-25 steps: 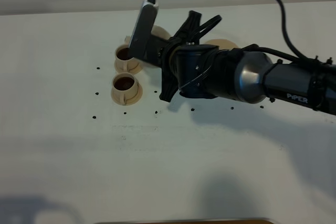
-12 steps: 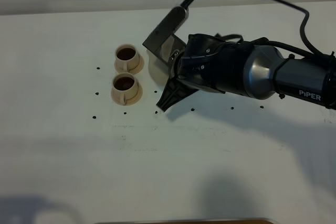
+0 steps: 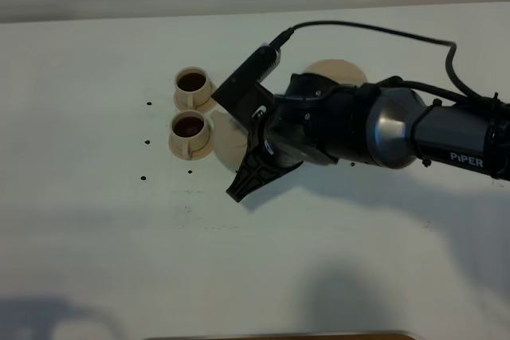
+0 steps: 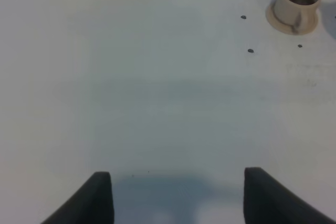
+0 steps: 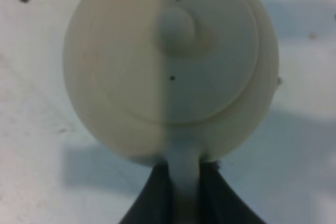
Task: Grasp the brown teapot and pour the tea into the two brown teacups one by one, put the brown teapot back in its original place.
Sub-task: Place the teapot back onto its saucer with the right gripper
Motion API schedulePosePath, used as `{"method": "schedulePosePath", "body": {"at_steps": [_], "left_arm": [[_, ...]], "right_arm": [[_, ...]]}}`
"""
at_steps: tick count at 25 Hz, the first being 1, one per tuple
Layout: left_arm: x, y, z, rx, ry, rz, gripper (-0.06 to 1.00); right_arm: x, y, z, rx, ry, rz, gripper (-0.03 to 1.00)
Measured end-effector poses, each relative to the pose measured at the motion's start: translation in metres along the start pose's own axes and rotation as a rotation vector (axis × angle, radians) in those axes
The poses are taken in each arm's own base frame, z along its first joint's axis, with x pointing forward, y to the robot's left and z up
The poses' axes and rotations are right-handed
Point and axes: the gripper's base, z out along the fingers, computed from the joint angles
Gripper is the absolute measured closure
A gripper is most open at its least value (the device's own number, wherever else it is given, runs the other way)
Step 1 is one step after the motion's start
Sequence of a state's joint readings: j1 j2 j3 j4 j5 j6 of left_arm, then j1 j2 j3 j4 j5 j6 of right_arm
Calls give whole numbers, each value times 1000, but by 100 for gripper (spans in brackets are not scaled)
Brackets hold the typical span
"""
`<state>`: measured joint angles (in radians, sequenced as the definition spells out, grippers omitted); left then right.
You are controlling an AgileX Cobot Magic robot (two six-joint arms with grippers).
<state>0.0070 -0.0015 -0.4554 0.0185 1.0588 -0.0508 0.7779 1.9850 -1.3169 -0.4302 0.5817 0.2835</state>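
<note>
My right gripper (image 3: 250, 147) is shut on the loop handle of the brown teapot (image 3: 226, 138), which sits level just right of the nearer teacup. From above, the right wrist view shows the round lid and knob of the teapot (image 5: 173, 61), with my right gripper (image 5: 184, 184) clamping the handle. The two brown teacups (image 3: 192, 84) (image 3: 190, 128) stand on their small saucers, each holding dark tea (image 3: 190, 126). The wide saucer (image 3: 341, 70), the original place, lies bare behind the arm. My left gripper (image 4: 178, 195) hangs open over bare table, with one teacup (image 4: 299, 2) far from it.
Several small dark marks (image 3: 148, 104) dot the white table (image 3: 96, 220) around the cups. The right arm's dark body (image 3: 374, 129) and its cable (image 3: 374, 31) stretch across the right half. A tan edge (image 3: 279, 336) shows at the table's near side.
The right wrist has rolled back from its tilt over the rear teacup. The teapot now sits level and has moved toward the near side, beside the front cup. The wide saucer has come into view.
</note>
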Motion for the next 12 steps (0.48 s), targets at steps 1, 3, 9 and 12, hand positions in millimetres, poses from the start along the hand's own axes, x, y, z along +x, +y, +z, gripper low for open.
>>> {"method": "schedulePosePath", "body": {"at_steps": [1,3,9,12], "left_arm": [[0,0,0,0,0,0,35],[0,0,0,0,0,0,35],[0,0,0,0,0,0,35],[0,0,0,0,0,0,35]], "right_arm": [[1,1,1,-9,-6,3,88],[4,4,5,-28,-21,9,88],[11,11,20,-61,-12,27,88],[10,12,21,-67,-24,32,88]]}}
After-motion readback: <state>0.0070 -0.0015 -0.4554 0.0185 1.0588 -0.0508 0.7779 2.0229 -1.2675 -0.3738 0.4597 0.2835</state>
